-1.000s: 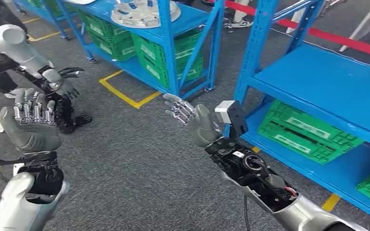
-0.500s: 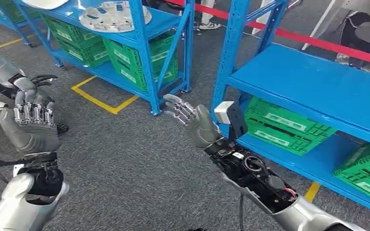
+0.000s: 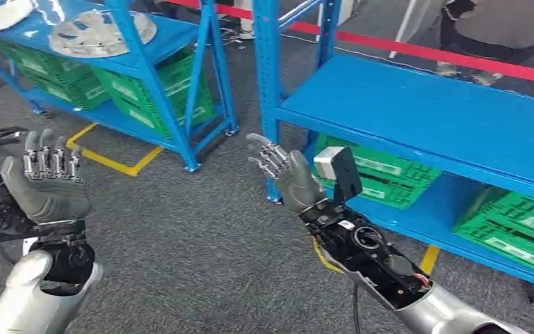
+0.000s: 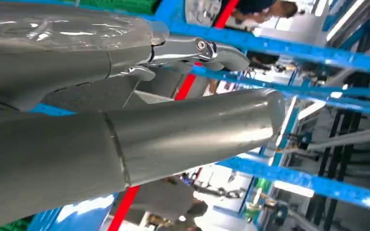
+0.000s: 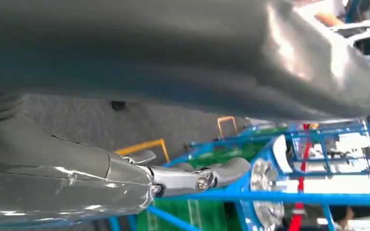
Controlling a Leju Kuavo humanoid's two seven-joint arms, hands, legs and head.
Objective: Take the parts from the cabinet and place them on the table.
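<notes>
Fingers: left hand (image 3: 47, 182) and right hand (image 3: 285, 175) both raised, spread, holding nothing | Parts: round grey parts plate (image 3: 101, 33) on far blue rack (image 3: 154, 76), ahead-left, well apart | Nearer: left hand | Near shelf (image 3: 424, 115): bare blue top.

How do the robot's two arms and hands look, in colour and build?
Both arms are silver shells with black wrist sections. The right arm shows exposed black mechanics and thin wires. Each hand, left hand and right hand, has a grey palm cover and metallic fingers. A black-and-white camera block sits at the right wrist.
</notes>
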